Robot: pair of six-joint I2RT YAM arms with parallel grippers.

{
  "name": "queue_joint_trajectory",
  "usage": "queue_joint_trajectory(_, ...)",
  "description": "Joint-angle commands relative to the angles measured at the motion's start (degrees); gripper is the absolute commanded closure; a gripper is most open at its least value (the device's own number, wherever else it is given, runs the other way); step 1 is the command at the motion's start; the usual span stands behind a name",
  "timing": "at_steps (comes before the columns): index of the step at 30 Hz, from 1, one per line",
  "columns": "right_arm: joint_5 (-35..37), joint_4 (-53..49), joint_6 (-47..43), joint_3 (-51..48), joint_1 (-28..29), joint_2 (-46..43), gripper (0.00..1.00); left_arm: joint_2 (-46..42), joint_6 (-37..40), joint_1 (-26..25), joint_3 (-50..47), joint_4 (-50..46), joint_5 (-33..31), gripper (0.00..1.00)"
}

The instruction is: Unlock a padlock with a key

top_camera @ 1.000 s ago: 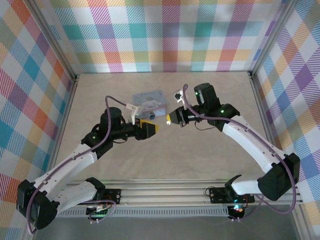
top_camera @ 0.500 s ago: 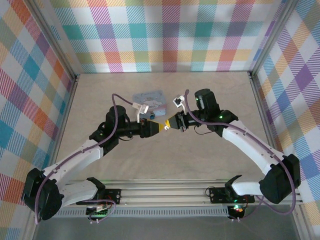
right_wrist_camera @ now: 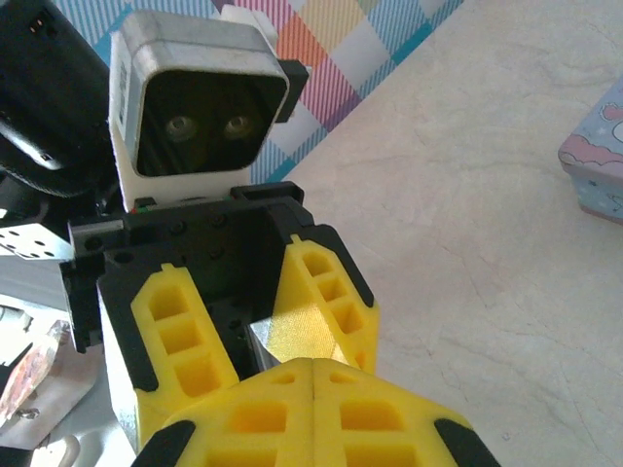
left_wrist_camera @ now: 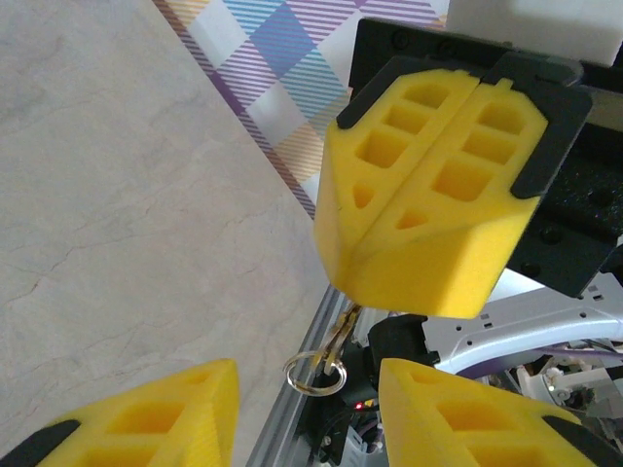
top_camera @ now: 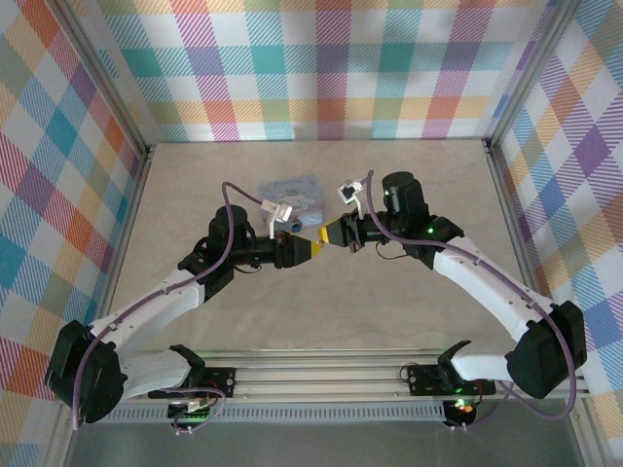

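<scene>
My right pincer [left_wrist_camera: 365, 274] is fully closed on the key [left_wrist_camera: 337, 336]. What I take to be the blade end is clamped in the seam of the pads, while the bow and its loose wire ring hang out below the tips. My left pincer [left_wrist_camera: 302, 413] faces it tip to tip above the table [top_camera: 321, 316], jaws at a moderate gap. The ring hangs in that gap and touches neither pad, so nothing is held there. The padlock [top_camera: 295, 226], as far as the overhead view lets me tell, is the small teal spot on the table just in front of the tin box [top_camera: 290, 192], beside my left wrist and apart from both pincers. Handling notes: I judge the key light, thin, rigid and slick, so it can pivot or slip under a narrow pinch. Recommended hold: the flat bow, faces square to the pads, blade left free for the keyhole. The ring swings freely; keep it out of the pads. The padlock looks small, hard and likely to slide on the smooth surface; grip its body, not the shackle.
</scene>
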Motion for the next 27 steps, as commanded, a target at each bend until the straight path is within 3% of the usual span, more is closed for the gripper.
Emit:
queue_joint_trajectory(1, -2.7, 3.0, 1.4, -0.3, -0.3, 1.0, 1.00, 0.3, 0.2, 0.4, -0.6, 2.6, 1.3, 0.58)
queue_joint_trajectory(5, -3.7, 3.1, 1.6, -0.1, -0.3, 1.8, 1.00, 0.6, 0.5, 0.4, -0.1, 2.7, 1.2, 0.66)
queue_joint_trajectory(9, -4.0, 3.5, 2.1, -0.1, -0.3, 2.0, 1.00, 1.0, 0.8, 0.4, 0.4, 2.6, 1.2, 0.97)
queue_joint_trajectory(10, -3.8, 3.9, 2.7, -0.1, -0.3, 2.0, 0.96, 0.9, 0.8, 0.4, 0.4, 2.4, 0.9, 1.00)
queue_joint_trajectory(11, -3.3, 4.2, 3.4, -0.2, -0.3, 1.9, 0.90, 0.9, 1.0, 0.4, 0.3, 2.1, 0.5, 1.00)
queue_joint_trajectory(15, 2.5, 2.6, 7.9, 0.4, -0.4, 0.8, 0.48, -0.3, 2.1, 0.4, -0.4, -0.3, -4.2, 1.00)
queue_joint_trajectory(17, 5.3, 0.5, 9.6, 1.1, -0.6, 0.1, 0.40, -1.5, 2.7, 0.4, -1.1, -1.1, -7.2, 1.00)
queue_joint_trajectory(22, 6.7, 3.7, 17.0, -1.1, -0.9, -1.0, 0.40, -3.5, 3.0, 0.4, -2.3, -1.7, -11.7, 1.00)
queue_joint_trajectory(27, 3.7, 10.3, 23.6, -4.5, -0.9, 0.0, 0.49, -3.9, 3.1, 0.4, -2.4, -2.0, -12.2, 1.00)
